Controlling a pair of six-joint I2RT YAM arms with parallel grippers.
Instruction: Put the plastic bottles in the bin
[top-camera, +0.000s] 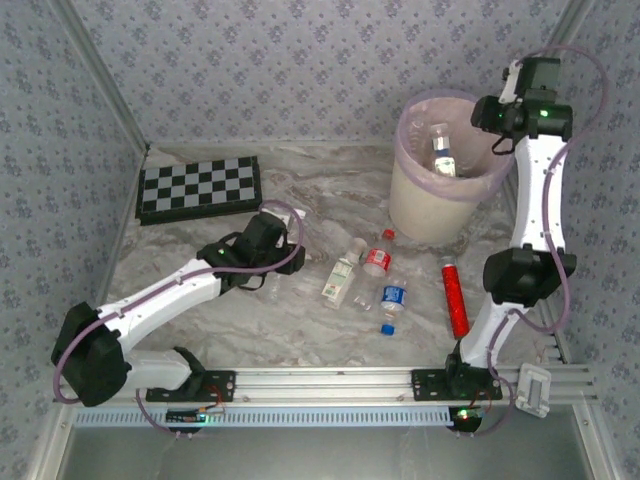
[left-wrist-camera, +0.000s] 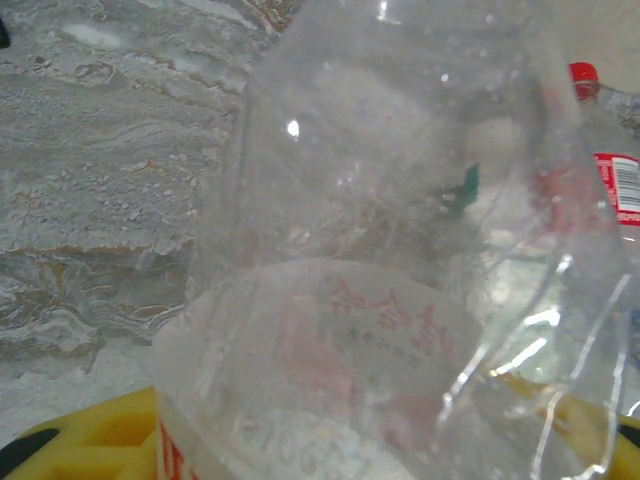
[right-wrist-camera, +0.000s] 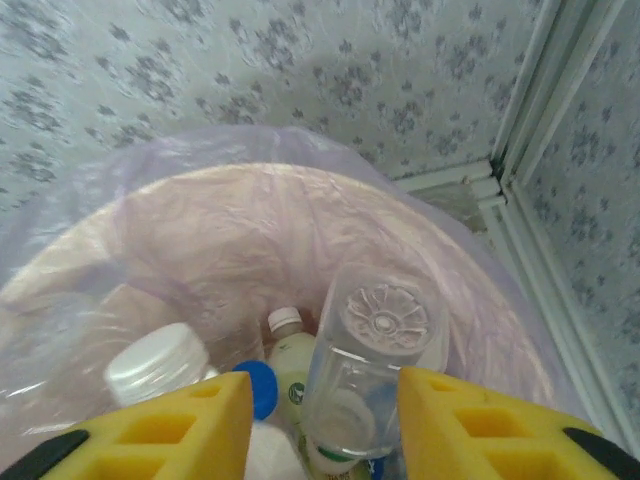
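Observation:
The bin (top-camera: 418, 208), cream with a pink liner (right-wrist-camera: 250, 230), stands at the back right and holds several plastic bottles (top-camera: 442, 150). My right gripper (top-camera: 502, 120) hovers over its rim. In the right wrist view it (right-wrist-camera: 325, 410) is open, and a clear bottle (right-wrist-camera: 375, 340) lies bottom-up in the bin below, free of both fingers. My left gripper (top-camera: 262, 245) is low at mid-table, shut on a clear bottle (left-wrist-camera: 380, 300) with a red-printed label; a yellow finger (left-wrist-camera: 100, 440) shows beside it. Three bottles lie on the table: pale-labelled (top-camera: 343, 272), red-labelled (top-camera: 377, 258) and blue-labelled (top-camera: 392, 298).
A slim red cylinder (top-camera: 455, 297) lies near the right arm's base. A checkerboard (top-camera: 198, 188) sits at the back left. Patterned walls close in the table on three sides, and a metal rail (top-camera: 330, 382) runs along the near edge.

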